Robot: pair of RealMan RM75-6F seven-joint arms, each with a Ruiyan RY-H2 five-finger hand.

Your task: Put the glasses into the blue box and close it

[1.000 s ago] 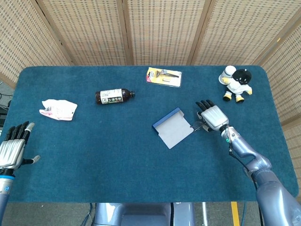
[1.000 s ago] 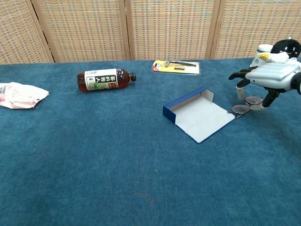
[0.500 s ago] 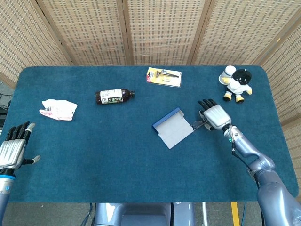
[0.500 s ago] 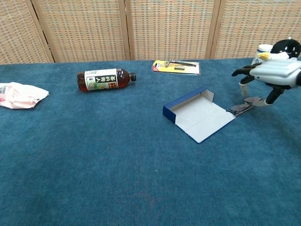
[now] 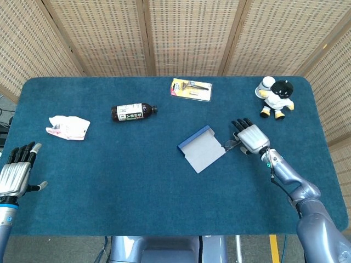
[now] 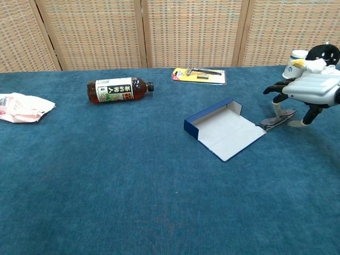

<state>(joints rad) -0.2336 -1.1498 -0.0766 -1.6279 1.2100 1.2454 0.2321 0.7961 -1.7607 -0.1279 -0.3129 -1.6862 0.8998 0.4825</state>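
Note:
The blue box lies open at mid-table, its white inside facing up. Just right of its lid are the glasses, lying nearly flat, with their left end near the lid's corner. My right hand hovers palm-down over their right end, its fingers and thumb apart. My left hand holds nothing; it hangs with fingers spread off the table's front left edge and shows only in the head view.
A dark bottle lies on its side at the back left. A crumpled white packet is at the far left. A yellow razor pack and a toy figure sit at the back.
My right hand's fingers have shifted slightly over the glasses, which lie nearly flat. My left hand has stayed still.

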